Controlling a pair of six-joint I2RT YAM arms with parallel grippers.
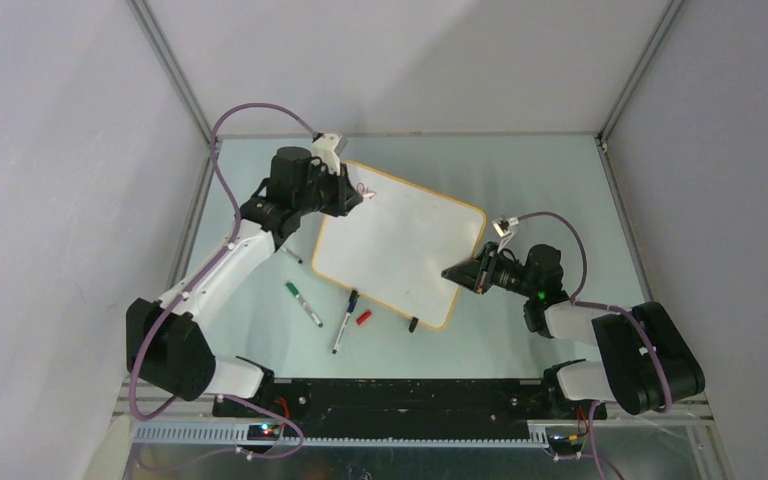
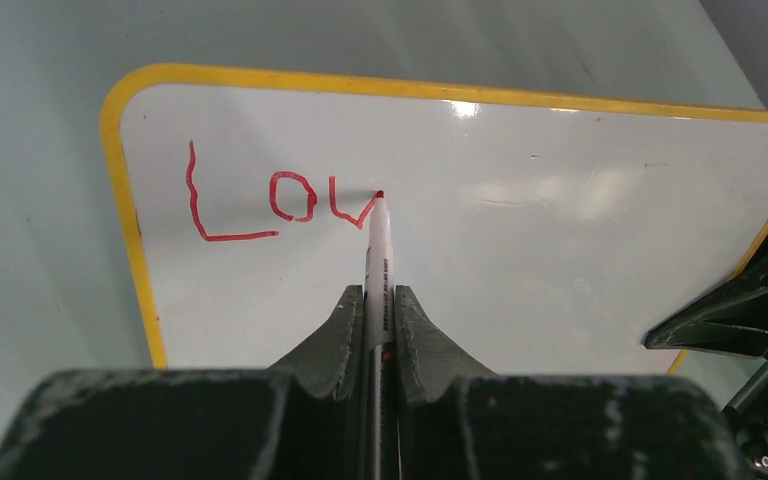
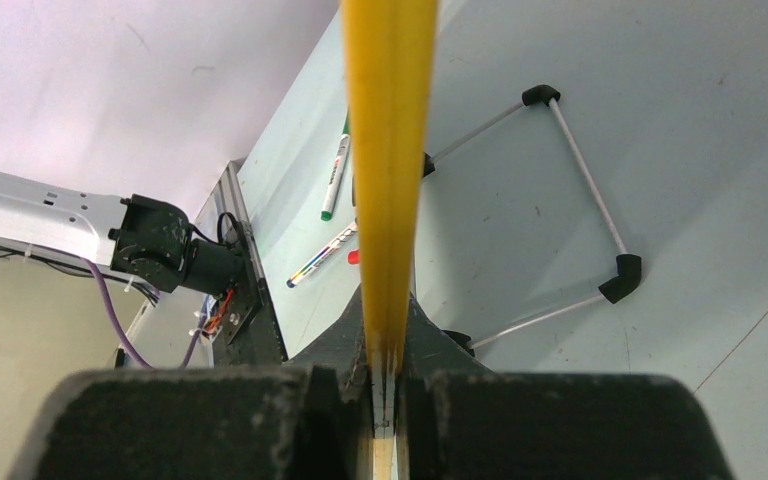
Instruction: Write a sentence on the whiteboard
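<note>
Left pincer (image 2: pixel 380 300) nearly closed, clamped on a thin white marker (image 2: pixel 377 250) by the barrel, with the red tip touching the whiteboard (image 2: pixel 520 220). The sentence (image 2: pixel 270 205) reads "Lov" so far, in red, upper left of the left wrist view. Right pincer (image 3: pixel 388 335) is pinched shut on the board's yellow rim, at its right edge in the top view. The board sits mid-frame there, skewed on the table (image 1: pixel 540 190). I can't tell if it lies flat. My guess is that the board is light, stiff and glossy, so it will skid under pen pressure. The rim is the only sensible hold, since the face is slick. The marker barrel is smooth and could twist in the grip. Spare markers (image 1: pixel 303 304) and a red cap (image 1: pixel 363 318) are lower left of the board.
</note>
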